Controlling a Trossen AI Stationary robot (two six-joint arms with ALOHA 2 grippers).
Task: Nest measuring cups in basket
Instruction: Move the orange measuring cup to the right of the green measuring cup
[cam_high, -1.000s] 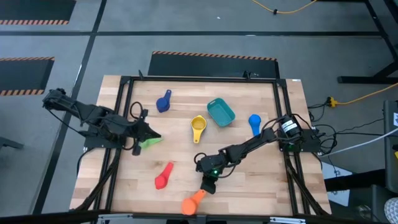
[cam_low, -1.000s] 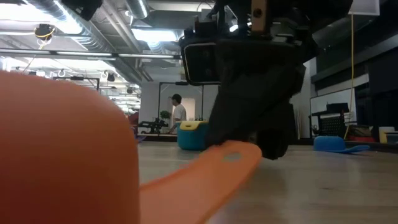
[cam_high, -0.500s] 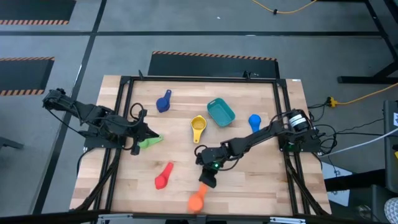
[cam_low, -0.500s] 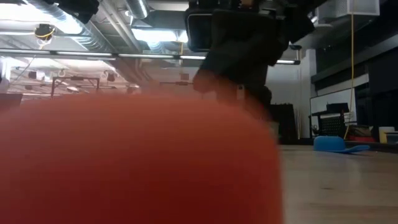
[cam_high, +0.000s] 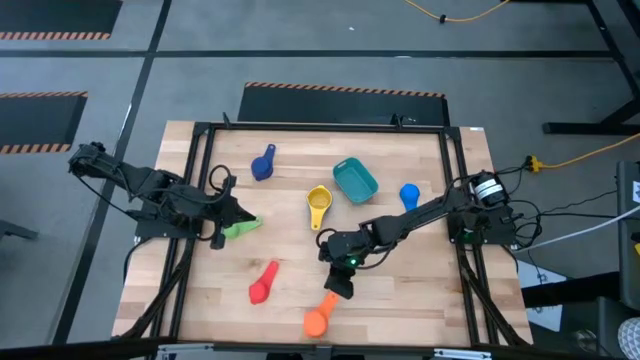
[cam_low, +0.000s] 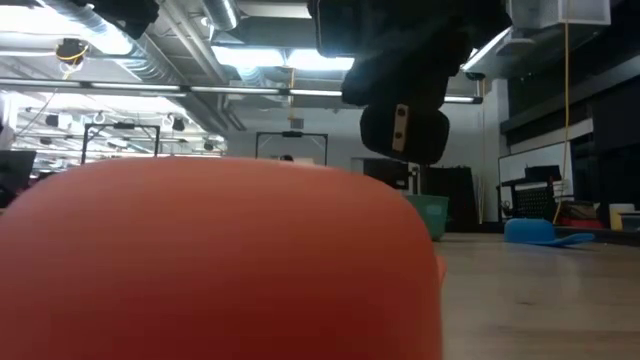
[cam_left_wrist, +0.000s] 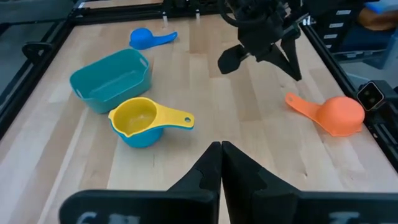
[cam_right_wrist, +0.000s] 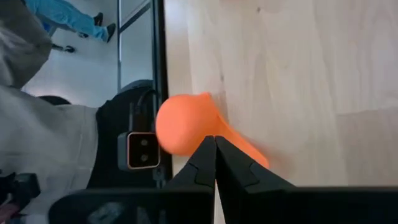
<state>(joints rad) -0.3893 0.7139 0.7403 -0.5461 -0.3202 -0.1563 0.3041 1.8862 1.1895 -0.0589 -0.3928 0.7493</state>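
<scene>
A: Start at the near edge of the worktop (cam_high: 420, 300). What lies there?

B: The orange cup (cam_high: 318, 318), bowl toward the front edge, flat handle pointing back and a little right, up toward the right tool (cam_high: 338, 289). That tool hangs just behind the handle tip, fingers pressed together on nothing. The right wrist view shows both closed fingers lined up over the handle, with the bowl beyond them.

A: So the cup's long axis runs straight out from that tool?

B: Roughly, yes. I judge the handle end is the nearer end, so a grasp would want the fingers apart first and then a short drop forward.

A: And the left arm?

B: Well off on the other side. The left tool (cam_high: 243, 216) has its fingers together too, held high over the green cup (cam_high: 237, 229). The right arm is clearly nearer the orange one.

A: Farther back?

B: The red cup (cam_high: 263, 284) lies left of the orange one, then the yellow cup (cam_high: 318, 205) mid-worktop, just beside the basket (cam_high: 355, 180). The basket holds no cup that I can see. The light blue cup (cam_high: 409, 195) sits right of it, and the dark blue cup (cam_high: 262, 162) lies farthest back on the left.
</scene>
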